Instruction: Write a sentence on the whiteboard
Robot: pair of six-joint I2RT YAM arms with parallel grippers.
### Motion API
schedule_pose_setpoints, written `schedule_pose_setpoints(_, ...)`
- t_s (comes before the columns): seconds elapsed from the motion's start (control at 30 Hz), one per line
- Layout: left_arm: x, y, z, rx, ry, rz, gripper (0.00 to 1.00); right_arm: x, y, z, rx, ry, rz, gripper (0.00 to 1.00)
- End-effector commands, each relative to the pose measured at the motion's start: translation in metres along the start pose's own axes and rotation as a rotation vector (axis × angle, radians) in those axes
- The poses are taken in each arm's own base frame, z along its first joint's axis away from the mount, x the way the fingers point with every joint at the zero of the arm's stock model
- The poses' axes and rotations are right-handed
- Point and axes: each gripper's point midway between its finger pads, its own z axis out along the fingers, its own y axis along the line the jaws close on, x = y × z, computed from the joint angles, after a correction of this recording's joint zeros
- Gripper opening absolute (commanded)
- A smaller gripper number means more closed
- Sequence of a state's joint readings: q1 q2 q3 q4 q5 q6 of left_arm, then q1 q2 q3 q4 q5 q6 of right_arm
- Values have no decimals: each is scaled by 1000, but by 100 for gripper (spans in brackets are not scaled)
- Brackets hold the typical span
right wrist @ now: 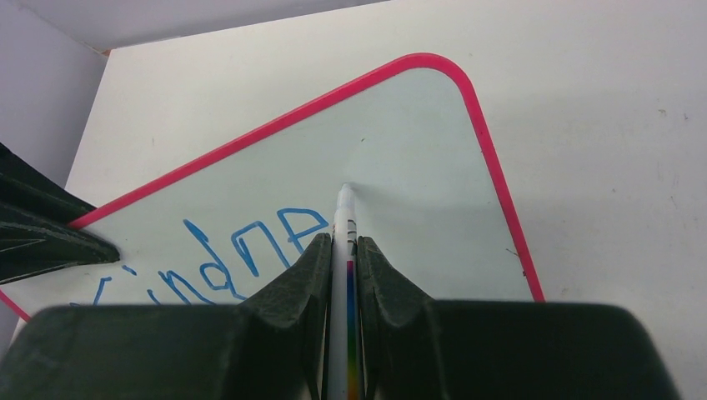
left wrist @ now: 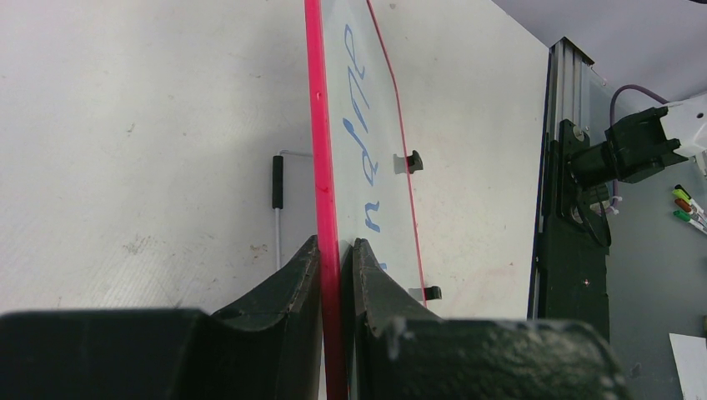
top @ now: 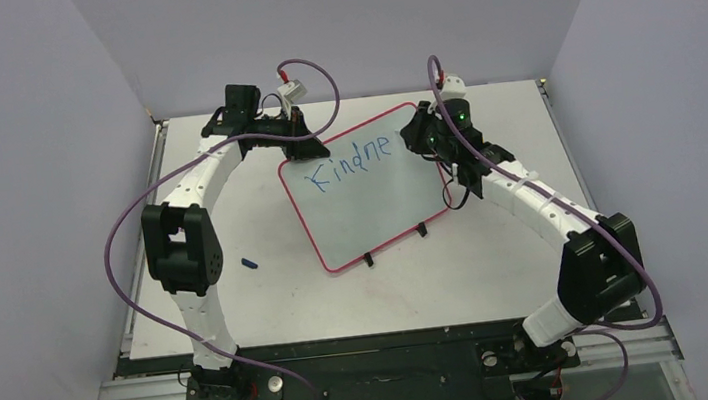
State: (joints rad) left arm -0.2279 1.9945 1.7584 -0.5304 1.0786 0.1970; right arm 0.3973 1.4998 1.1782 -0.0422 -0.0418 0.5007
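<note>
The whiteboard [top: 370, 198] sits slantwise in the middle of the table [top: 508, 263]. It is a flat white panel with rounded corners, a thin glossy red rim and two small black clips [top: 369, 258] on its near edge. On the left, the left end effector [left wrist: 335, 246] is pinched narrow on the rim at the board's far left corner, one finger on each face of the panel, anchoring it. Near that arm's elbow a small dark blue piece [top: 250, 263], maybe a cap, lies on the matte, scuffed tabletop. Moving across, the sentence [top: 351, 160] reads "Kindne" in loose blue strokes along the upper edge. At its right end the right end effector [right wrist: 339, 242] is closed tight on a marker [right wrist: 344, 212], a slim white barrel with a rainbow stripe. Its tip points down at the slick surface just past the "e"; whether it touches I can't tell.

The writing looks well under way to me. To do it well, I'd say light, even pressure matters: the face is smooth and the tip will skate, so the left clamp must brace against each stroke. There is little room before the right-hand rounded corner, so the letters should shrink or drop to a second line.
</note>
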Motion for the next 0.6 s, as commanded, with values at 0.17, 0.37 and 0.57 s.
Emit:
schedule_pose_setpoints(0.17, -8, -17, 4, 41, 3, 115, 0, -24, 12, 11, -51, -61, 7, 0)
schedule_pose_setpoints(0.37, -9, -17, 4, 41, 1, 118, 0, -13, 14, 14, -71, -28, 9, 0)
schedule_pose_setpoints(0.57, -9, -17, 4, 42, 1, 117, 0, -1, 21, 14, -91, -3, 4, 0)
